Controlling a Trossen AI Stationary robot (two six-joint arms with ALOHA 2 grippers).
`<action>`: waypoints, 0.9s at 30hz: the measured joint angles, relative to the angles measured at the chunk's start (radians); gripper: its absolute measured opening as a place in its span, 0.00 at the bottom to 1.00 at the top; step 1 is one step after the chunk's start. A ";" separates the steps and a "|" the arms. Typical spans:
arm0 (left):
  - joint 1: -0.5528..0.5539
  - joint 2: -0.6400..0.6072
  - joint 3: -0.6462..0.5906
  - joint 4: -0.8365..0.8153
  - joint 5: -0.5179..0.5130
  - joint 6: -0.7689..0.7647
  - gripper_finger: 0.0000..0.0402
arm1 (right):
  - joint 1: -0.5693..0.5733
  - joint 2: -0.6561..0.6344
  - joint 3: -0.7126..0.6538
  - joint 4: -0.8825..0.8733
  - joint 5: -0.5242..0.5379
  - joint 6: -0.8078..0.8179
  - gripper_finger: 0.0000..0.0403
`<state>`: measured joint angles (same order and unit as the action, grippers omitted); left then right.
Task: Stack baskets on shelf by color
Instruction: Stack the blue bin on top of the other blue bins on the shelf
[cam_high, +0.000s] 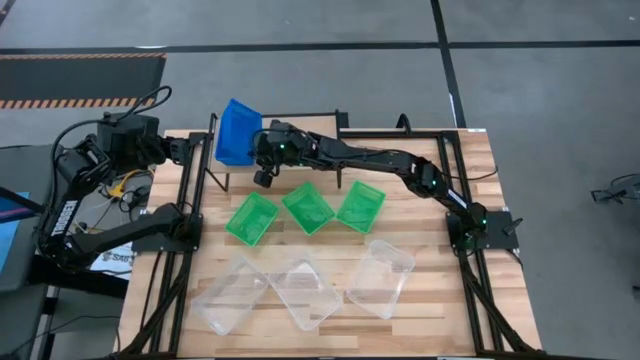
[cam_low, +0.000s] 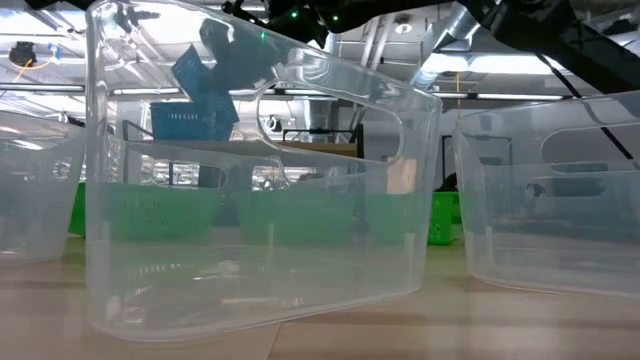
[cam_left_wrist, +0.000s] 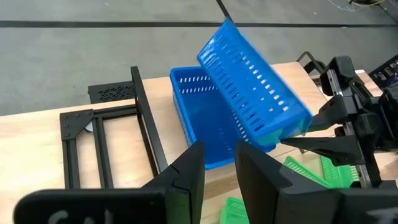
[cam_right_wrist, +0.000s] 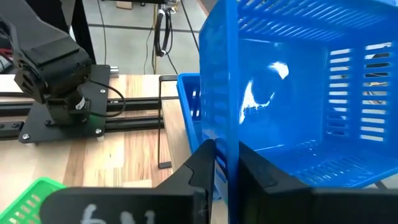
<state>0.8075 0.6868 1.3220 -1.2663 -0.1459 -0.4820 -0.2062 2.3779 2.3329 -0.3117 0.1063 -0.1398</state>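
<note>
Even overhead light around me; a white glare spot inside the tilted blue slotted plastic basket (cam_right_wrist: 298, 93) I hold; soft shadows.

Slatted wooden table (cam_high: 500, 190), black frame rails (cam_high: 190, 190), grey floor (cam_high: 350, 25).

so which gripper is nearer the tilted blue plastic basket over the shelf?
Right. The right gripper is shut on the tilted blue plastic basket's wall. The left gripper is open, back at the table's left edge.

Glossy slotted blue plastic basket (cam_right_wrist: 298, 93), smooth clear plastic baskets (cam_low: 260, 190), matt light wood table (cam_high: 420, 190), black metal frame (cam_left_wrist: 102, 134).
</note>
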 joint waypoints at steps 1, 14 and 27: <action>0.000 0.000 0.000 0.000 0.000 0.000 0.19 | 0.000 0.000 0.000 -0.002 0.000 0.000 0.17; 0.000 0.000 0.000 0.000 0.000 0.000 0.19 | -0.001 0.000 0.000 0.014 0.000 -0.053 0.29; 0.000 0.000 0.000 0.000 0.000 0.000 0.19 | 0.012 -0.093 0.022 0.001 0.225 -0.076 0.49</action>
<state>0.8074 0.6868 1.3220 -1.2667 -0.1456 -0.4820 -0.1940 2.2849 2.3550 -0.3103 0.3318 -0.2154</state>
